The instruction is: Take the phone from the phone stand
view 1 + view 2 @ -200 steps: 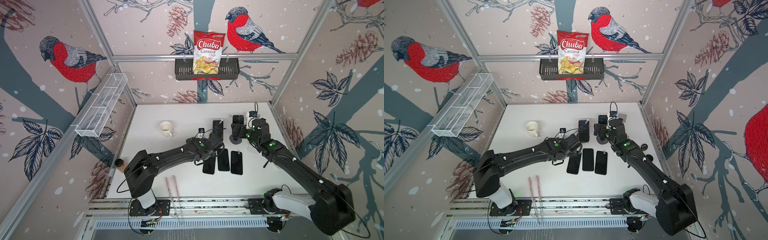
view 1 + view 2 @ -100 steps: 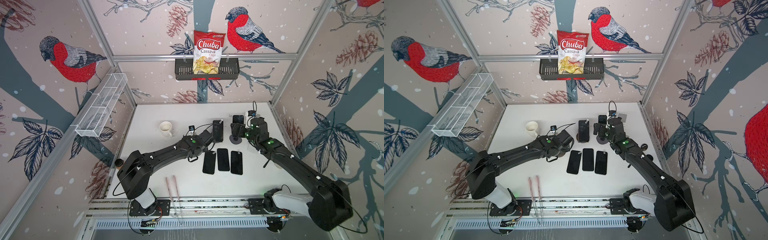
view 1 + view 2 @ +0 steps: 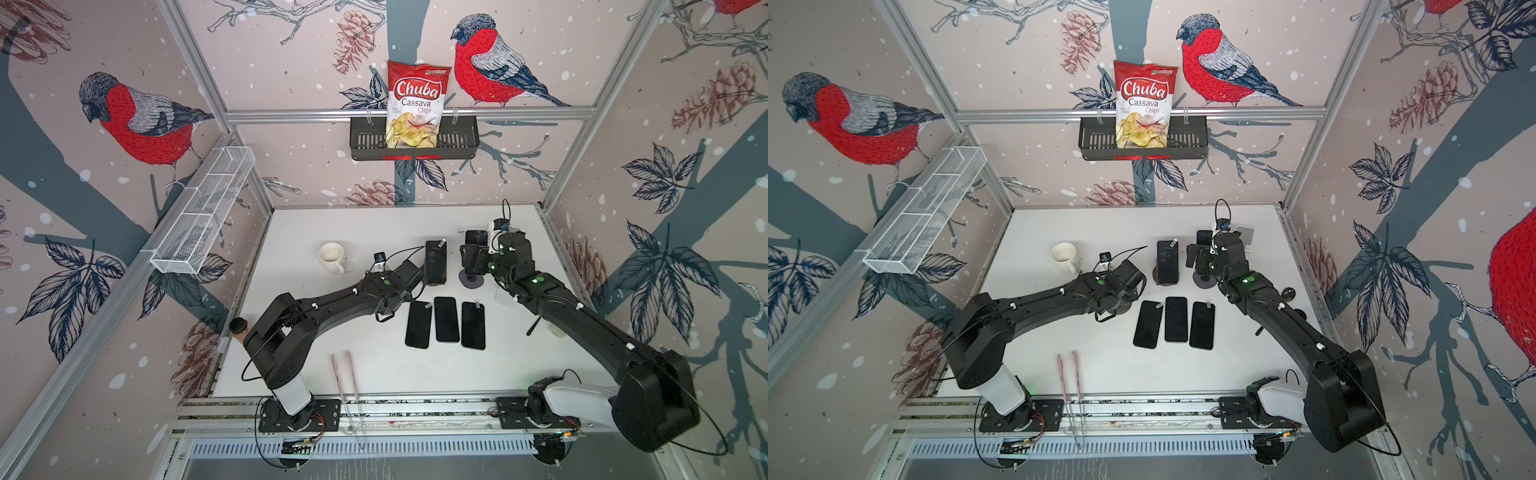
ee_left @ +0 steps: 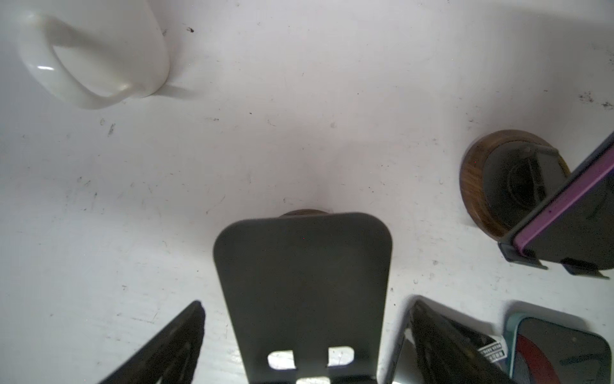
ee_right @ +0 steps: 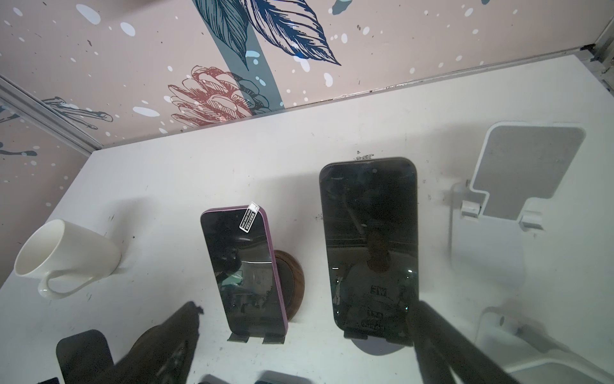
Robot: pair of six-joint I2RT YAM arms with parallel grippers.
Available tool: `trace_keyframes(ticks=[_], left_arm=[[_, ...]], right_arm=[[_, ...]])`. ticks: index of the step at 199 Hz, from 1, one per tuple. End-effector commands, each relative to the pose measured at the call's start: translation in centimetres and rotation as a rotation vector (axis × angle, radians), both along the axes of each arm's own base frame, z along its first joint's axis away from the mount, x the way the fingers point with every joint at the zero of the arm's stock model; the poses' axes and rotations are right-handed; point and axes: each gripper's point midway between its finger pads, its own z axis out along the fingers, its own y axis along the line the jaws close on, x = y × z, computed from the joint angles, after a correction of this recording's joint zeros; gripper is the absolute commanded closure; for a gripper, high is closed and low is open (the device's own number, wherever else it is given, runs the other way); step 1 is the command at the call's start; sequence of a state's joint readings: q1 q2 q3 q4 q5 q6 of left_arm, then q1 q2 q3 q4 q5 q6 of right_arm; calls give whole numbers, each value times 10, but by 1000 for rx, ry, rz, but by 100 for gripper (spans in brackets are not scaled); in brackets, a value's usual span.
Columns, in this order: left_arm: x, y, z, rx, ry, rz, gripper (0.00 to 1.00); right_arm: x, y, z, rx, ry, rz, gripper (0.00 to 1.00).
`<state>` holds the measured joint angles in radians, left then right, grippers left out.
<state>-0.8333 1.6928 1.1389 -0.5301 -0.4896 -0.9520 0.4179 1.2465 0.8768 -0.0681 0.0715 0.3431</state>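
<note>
The right gripper (image 5: pixel 307 306) holds its claw spread facing the glossy black phone (image 5: pixel 368 232) on its grey round-based stand (image 5: pixel 377 348), while at 8 o'clock the left gripper (image 4: pixel 307 302), claw spread, flanks a dark metal stand plate (image 4: pixel 302 282)

Soft, even light is falling from above in both top views, making the white table (image 3: pixel 353 232) glow while the black arms (image 3: pixel 332 299) are showing little detail. The arms are casting only faint, diffuse shadows. The walls (image 3: pixel 83 249) are splaying outward toward the frame edges, a wide-angle look. In the left wrist view the mug (image 4: pixel 99 50) is blurring and nearly washing out against the table, and the near stand plate (image 4: pixel 302 282) is looking soft. In the right wrist view a phone (image 5: pixel 370 246) is mirroring the room in its dark glass, and the fingers (image 5: pixel 159 352) are smearing out of focus.
</note>
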Motion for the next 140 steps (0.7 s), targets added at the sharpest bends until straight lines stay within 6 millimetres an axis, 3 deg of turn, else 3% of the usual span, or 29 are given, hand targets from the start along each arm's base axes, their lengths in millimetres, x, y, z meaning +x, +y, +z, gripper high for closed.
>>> trace_keyframes(ticks=[1,74,140], left_arm=[[9,-3,-1,-15,-16,-10,6],[15,2,-9,-16,-19,-11,17],[19,2,-11,-1,-23,-23,37]], right_arm=[[3,1,7,12,-12,1,1],[11,8,-4,6,27,11,1],[13,10,-4,7,31,11,1]])
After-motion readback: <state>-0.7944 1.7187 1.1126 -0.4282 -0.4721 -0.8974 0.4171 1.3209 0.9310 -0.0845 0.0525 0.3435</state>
